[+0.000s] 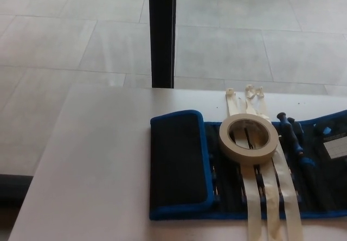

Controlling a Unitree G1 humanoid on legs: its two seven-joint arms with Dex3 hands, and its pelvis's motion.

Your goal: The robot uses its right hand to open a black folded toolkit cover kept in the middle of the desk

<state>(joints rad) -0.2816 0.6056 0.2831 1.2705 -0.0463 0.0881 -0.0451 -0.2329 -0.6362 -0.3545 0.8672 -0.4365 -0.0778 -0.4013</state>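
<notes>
Toolkit cover [179, 165]: black fabric with blue edging, lay on the white desk [97, 159], toward the right of the head view and running off the right edge.

Desk: pale, bare on its left half; grey tiled floor [70, 40] beyond it, with a dark upright post [162, 32] standing behind the far edge.

Condition of the cover: mostly spread flat. The right-hand section lay open, its inner side showing, with a pale label [337, 145] near the picture's edge. The left-hand flap was folded over onto the middle, its black outer face up. Judged from this, the opening looked largely done on the right side, with the left flap possibly left to turn out; whether the task counted that flap could not be told.

Contents, middle section: dark tools in slots, partly hidden. Two blue-handled tools [293, 135] lay side by side, just right of the centre.

Tape strips [271, 197]: three pale strips ran across the open kit from the desk's far side to the near edge.

Tape roll [249, 137]: pale ring, resting flat on top of the strips and the open middle section.

Robot's hands: neither the right nor the left showed, so their fingers could not be described.
</notes>
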